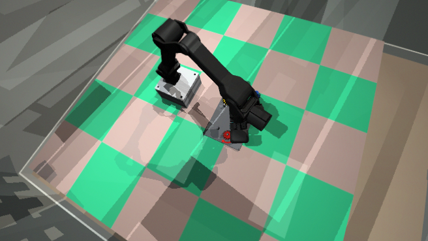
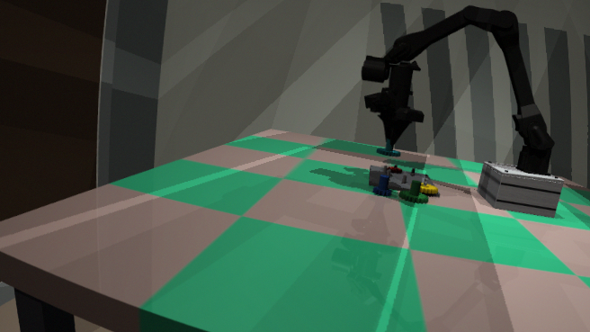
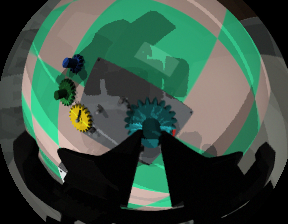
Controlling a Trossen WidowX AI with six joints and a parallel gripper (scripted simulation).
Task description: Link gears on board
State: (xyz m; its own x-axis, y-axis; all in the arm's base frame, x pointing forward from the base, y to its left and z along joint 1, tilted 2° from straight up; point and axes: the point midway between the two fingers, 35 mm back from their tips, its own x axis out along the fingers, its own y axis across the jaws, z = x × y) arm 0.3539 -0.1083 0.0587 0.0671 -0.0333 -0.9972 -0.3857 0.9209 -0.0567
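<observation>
My gripper [image 2: 389, 145] [image 3: 151, 133] is shut on the hub of a teal gear [image 2: 388, 152] [image 3: 151, 111] and holds it in the air above the red-gear end of the grey board [image 1: 213, 125] [image 3: 140, 85]. The red gear [image 1: 225, 134] [image 2: 395, 169] sits on the board beside its red arrow [image 1: 226, 142]; in the wrist view the teal gear hides it. The yellow gear [image 2: 428, 189] [image 3: 80, 118] with a black stripe is at the board's other end. Bare pegs [image 2: 404, 179] [image 3: 123, 100] stand between. The green gear [image 2: 415, 193] [image 3: 67, 92] and blue gear [image 2: 383, 186] [image 3: 75, 63] lie flat on the table.
The arm's pale base block [image 1: 179, 85] [image 2: 519, 190] stands on the checkered table [image 1: 329, 143] [image 2: 202, 192] on the yellow gear's side of the board. The green gear is close beside the yellow gear, with the blue gear just beyond it. The arm covers much of the board in the top view.
</observation>
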